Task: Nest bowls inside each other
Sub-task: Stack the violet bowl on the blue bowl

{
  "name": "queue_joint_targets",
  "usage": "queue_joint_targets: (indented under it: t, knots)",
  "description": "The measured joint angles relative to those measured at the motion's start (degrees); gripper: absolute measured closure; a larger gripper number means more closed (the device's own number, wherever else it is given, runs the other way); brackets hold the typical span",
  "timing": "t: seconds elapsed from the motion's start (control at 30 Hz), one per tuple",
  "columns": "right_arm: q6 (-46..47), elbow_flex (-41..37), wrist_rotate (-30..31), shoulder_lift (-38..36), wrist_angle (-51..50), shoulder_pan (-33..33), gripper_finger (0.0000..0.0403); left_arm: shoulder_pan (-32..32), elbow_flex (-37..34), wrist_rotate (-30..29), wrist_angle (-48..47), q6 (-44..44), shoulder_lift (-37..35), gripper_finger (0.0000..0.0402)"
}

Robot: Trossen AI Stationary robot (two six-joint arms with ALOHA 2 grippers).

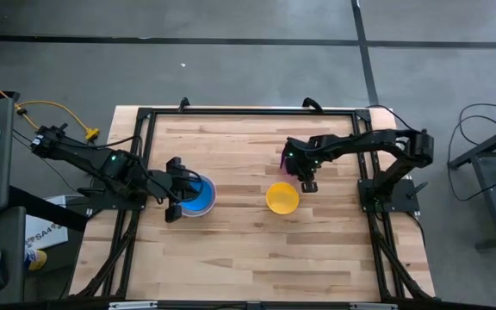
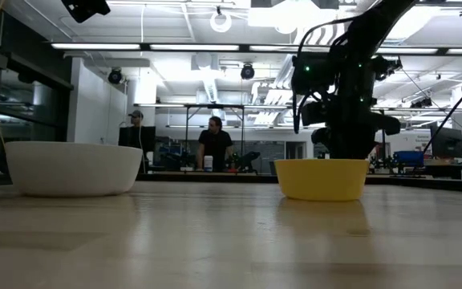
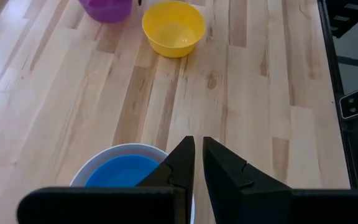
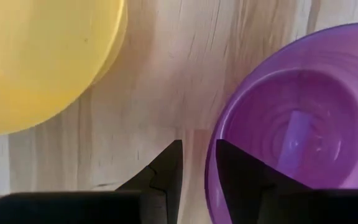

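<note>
You have a blue bowl (image 1: 199, 196) already sitting inside a white bowl (image 3: 81, 177), toward the left side of the table (image 1: 231, 250) and about midway between its far and near edges. That is one nesting done, as far as the views show. From table level only the white bowl's wall is visible, so you cannot tell there what else it may hold. No pink bowl can be made out in any view, so whether it lies under the blue one cannot be said.

Two bowls are not yet nested. The yellow bowl (image 1: 282, 197) stands alone right of the table's centre, upright and empty. The purple bowl (image 4: 291, 143) sits just beside it, toward the far edge, mostly hidden under the right arm from above.

Your right gripper (image 4: 196, 163) is down at the purple bowl, one finger outside its rim and the other inside; the jaws stand part open around the wall, not yet closed on it. The bowl looks to rest on the wood.

Your left gripper (image 3: 197, 163) hangs over the edge of the blue-and-white stack with its jaws nearly together and nothing between them.

By my judgement you are around halfway: purple and yellow still need to join the stack.
</note>
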Motion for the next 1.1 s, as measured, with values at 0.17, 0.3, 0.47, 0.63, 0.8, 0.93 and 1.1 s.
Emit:
queue_joint_targets:
  t: [0.17, 0.3, 0.47, 0.63, 0.8, 0.93, 1.1]
  knots:
    - [-0.63, 0.00, 2.16, -1.11, 0.13, -0.12, 0.0312, 0.00, 0.00, 0.00, 0.02, 0.00, 0.00, 0.0368]
    - [-1.08, 0.00, 2.64, -2.56, 0.11, -0.12, 0.0312, 0.00, 0.00, 0.00, 0.04, 0.00, 0.00, 0.0368]
    - [-1.11, 0.00, 2.60, -3.26, -0.43, -0.12, 0.0312, 0.00, 0.00, 0.00, 0.07, 0.00, -0.01, 0.0368]
    - [-1.09, 0.00, 2.58, -3.23, -1.40, -0.12, 0.0312, 0.00, 0.00, 0.00, 0.11, 0.00, 0.00, 0.0368]
    - [-0.28, 0.00, 2.55, -3.23, -1.55, -0.12, 0.0317, 0.00, 0.00, 0.00, 0.11, 0.00, 0.00, 0.0368]
    - [-0.15, 0.00, 2.54, -3.23, -1.64, -0.12, 0.0336, 0.00, 0.00, 0.00, 0.11, 0.00, 0.00, 0.0368]
    - [-0.13, 0.00, 2.53, -3.23, -1.66, -0.12, 0.0362, 0.00, 0.00, 0.00, 0.11, 0.00, 0.00, 0.0368]
